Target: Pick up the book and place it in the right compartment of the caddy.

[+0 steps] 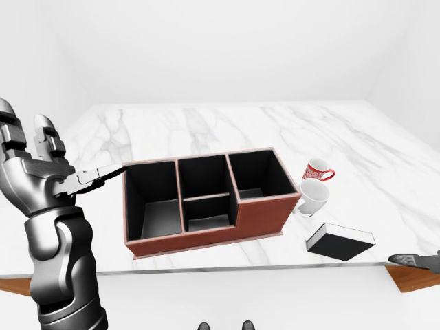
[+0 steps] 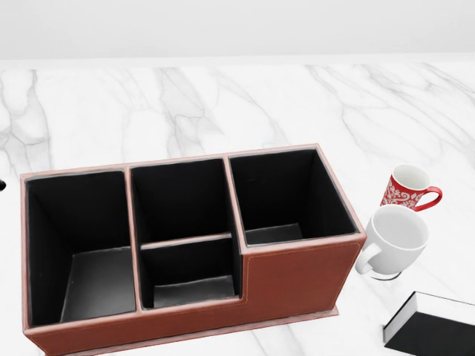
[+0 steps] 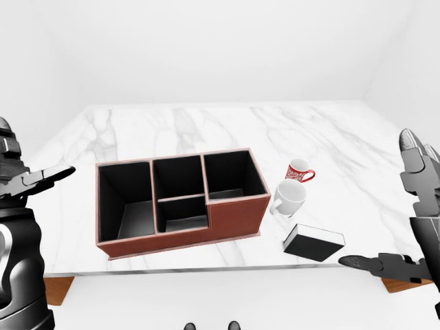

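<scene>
The book (image 1: 341, 241), black with white page edges, lies flat on the marble table near its bottom edge, right of the caddy. It also shows in the right-eye view (image 3: 313, 241). The brown caddy (image 2: 297, 278) has black-lined compartments, and its right compartment (image 2: 286, 196) holds nothing. My left hand (image 1: 41, 165) is raised at the left of the caddy, fingers open, holding nothing. My right hand (image 3: 405, 206) is raised at the right edge of the right-eye view, open, right of the book and apart from it.
A white mug (image 2: 393, 241) and a red patterned mug (image 2: 407, 188) stand just right of the caddy, above the book. The marble table (image 1: 240, 127) stretches away toward the top. Its bottom edge runs just below the book.
</scene>
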Tool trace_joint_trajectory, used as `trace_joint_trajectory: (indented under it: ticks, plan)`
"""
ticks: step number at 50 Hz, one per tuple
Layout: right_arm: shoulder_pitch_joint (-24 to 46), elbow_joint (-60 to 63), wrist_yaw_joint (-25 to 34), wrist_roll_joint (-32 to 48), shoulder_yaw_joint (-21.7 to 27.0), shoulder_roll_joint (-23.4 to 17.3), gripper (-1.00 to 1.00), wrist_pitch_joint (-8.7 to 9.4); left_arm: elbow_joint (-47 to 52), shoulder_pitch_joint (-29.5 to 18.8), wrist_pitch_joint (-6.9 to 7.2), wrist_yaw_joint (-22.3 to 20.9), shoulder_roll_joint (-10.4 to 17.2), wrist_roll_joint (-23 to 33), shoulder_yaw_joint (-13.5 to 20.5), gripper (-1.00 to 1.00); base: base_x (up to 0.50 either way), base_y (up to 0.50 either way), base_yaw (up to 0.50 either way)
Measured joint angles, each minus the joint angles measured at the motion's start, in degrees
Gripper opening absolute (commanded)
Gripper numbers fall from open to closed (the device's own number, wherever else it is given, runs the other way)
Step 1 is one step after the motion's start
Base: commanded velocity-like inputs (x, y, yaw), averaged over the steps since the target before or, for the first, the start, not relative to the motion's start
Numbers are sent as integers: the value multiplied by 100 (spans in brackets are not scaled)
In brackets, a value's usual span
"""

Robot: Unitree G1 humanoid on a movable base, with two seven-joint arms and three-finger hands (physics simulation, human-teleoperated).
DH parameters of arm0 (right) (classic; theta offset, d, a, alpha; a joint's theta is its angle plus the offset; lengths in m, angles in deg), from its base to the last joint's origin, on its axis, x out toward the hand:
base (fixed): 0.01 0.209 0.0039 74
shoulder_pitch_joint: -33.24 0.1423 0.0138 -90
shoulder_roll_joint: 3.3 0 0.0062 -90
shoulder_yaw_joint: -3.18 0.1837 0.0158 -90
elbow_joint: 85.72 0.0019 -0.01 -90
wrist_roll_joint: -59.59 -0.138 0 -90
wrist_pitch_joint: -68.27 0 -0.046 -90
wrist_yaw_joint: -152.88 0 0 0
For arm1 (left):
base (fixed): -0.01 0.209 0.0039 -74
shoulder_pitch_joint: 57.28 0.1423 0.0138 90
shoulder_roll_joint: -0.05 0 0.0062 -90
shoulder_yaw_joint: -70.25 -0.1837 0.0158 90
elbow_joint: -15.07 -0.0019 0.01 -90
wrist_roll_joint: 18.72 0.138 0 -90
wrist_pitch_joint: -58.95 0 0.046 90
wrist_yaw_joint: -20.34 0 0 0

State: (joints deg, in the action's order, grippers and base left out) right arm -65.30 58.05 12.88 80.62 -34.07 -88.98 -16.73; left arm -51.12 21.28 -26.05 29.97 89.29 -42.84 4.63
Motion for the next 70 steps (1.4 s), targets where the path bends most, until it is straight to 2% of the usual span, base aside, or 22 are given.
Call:
trace_joint_trajectory:
  ticks: [8,30,52,70]
  plan:
    - [-109,-315,0,103,89,171,100,0,-24,2,0,-7,-1,7,-1,100,0,0,0]
    - [-484,-1273,0,72,-75,637,100,0,13,14,0,-5,-6,15,0,100,0,0,0]
    - [-669,-2110,0,-16,-91,732,100,0,35,11,0,-10,-9,29,0,100,0,0,0]
    - [-701,-2712,0,-36,-246,660,100,0,21,27,0,-29,-22,53,-9,100,0,0,0]
